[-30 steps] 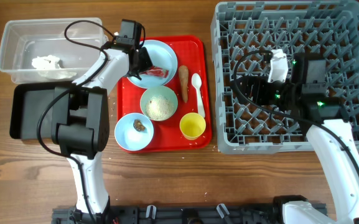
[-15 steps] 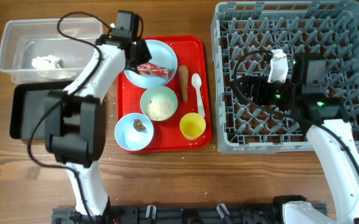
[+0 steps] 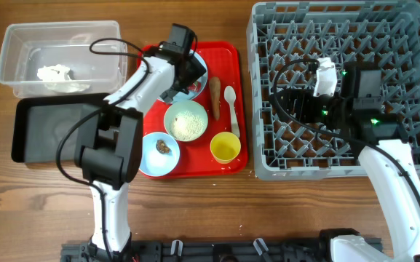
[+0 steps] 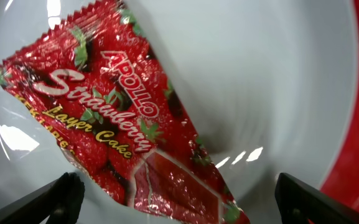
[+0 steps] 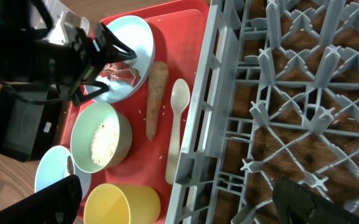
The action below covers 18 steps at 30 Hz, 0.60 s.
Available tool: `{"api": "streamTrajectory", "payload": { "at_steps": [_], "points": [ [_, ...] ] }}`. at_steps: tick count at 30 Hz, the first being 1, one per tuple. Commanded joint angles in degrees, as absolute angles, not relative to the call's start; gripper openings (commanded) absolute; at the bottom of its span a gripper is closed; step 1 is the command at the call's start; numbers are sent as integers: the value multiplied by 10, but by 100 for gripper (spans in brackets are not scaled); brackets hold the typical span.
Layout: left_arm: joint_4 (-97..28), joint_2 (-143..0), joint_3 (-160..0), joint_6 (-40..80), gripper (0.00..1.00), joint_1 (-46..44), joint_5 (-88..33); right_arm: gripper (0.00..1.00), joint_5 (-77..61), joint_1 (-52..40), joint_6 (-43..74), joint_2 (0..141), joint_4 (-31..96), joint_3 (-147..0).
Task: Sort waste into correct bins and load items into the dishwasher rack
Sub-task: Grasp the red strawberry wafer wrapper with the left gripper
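the left gripper (image 4: 179,200) stands with its jaws spread wide, one on each side of the crumpled red-and-white wrapper (image 4: 123,124), and holds nothing; its fingertips (image 4: 67,196) sit at the two lower corners of the wrist view with the foil between them and untouched. the wrapper lies flat in the pale round plate (image 4: 272,74), which rests at the back of the red serving tray (image 3: 228,51). it looks feather-light, thin and crinkly, with a glossy surface that will probably slide on the smooth plate instead of bunching up (a shallow pinch may only skate it about). the better hold is likely across the narrow width near the torn, puffed-up lower end, where the foil stands a little off the plate and gives the pads an edge to close on. a firm squeeze can do it no harm, but the plate beneath is hard, so the descent wants care. the clear tub (image 3: 20,44), with white tissue (image 3: 53,73) in it, and the black tray (image 3: 42,131) wait to the left. the right gripper (image 5: 188,200) hangs over the dishwasher rack (image 3: 384,44), jaws wide too and empty.
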State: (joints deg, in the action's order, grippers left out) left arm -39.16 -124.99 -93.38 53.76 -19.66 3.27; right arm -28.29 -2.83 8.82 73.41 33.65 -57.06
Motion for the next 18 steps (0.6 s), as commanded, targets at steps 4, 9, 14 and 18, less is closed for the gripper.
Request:
{"api": "streamTrajectory", "payload": {
  "at_steps": [4,9,14,18],
  "points": [
    [-369,-1292,-936,590,91,-205,74,100,-292,-29,92,740,335,-584],
    [-369,-1305,-936,587,66,-205,74,100,-292,-29,91,740,334,-584],
    [-371,-1305,-938,472,54,-203,73,100,-292,-29,91,740,334,-584],
    [-401,-1305,-948,374,48,-195,71,100,-292,-29,92,740,332,-584]
  ]
}}
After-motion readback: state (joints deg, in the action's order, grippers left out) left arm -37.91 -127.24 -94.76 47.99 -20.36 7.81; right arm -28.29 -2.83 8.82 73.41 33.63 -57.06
